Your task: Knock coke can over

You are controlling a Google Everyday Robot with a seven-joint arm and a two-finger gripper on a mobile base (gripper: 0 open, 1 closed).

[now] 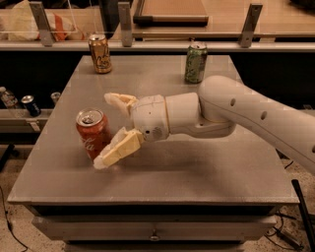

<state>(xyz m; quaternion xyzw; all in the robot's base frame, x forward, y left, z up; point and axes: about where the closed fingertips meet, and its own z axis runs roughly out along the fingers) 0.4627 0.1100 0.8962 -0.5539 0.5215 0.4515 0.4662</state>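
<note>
Where the arm (246, 110) reaches in from the right edge of the view, you find the gripper (104, 129) low over the left half of the grey table (206, 167), pointing left. Its two cream-coloured fingers (119, 149) are spread wide apart and grip nothing. The far finger extends past the upper right of the can. The near finger slopes down toward the table surface at the can's lower right.

Locate the coke can (91, 135) on the front-left part of the table. It stands upright, with the silver top and pull tab facing up and white script visible on its red-orange wall. Its right side sits at the mouth of the spread fingers. The near finger lies against or just beside the can's lower right wall; you cannot tell from this view whether contact is made. The far finger appears apart from the can.

Observe two further cans near the table's far edge, both upright. A gold-brown can (100, 53) stands at the far-left corner, and a pale green can (195, 62) stands right of centre. Both are well apart from the gripper and from the coke can.

Behind the table, a wooden tray (170, 10) rests on a raised counter. Left of the table, at a lower level, a dark can (29, 105) is visible.
</note>
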